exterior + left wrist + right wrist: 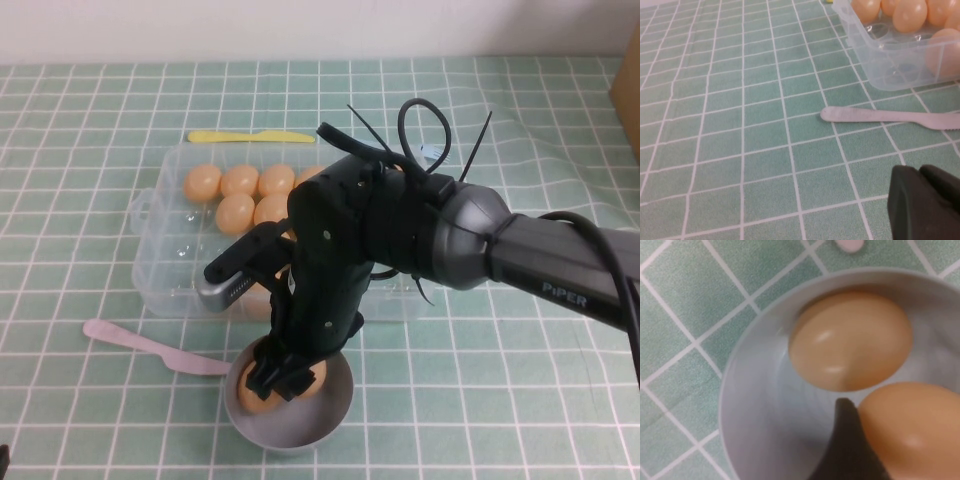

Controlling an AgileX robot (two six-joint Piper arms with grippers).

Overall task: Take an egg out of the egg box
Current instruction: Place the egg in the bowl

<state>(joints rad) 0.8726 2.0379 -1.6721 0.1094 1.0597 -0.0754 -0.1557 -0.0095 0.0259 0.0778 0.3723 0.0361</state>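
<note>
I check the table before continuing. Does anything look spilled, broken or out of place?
Nothing stands out. The clear plastic egg box sits flat, the tan eggs look whole, and two eggs lie in the round grey bowl under the right end effector.

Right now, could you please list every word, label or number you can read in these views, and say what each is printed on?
"PiPER": white lettering on the right arm's dark forearm, beside the egg box.
No other text is visible on any object in the three views.
</note>
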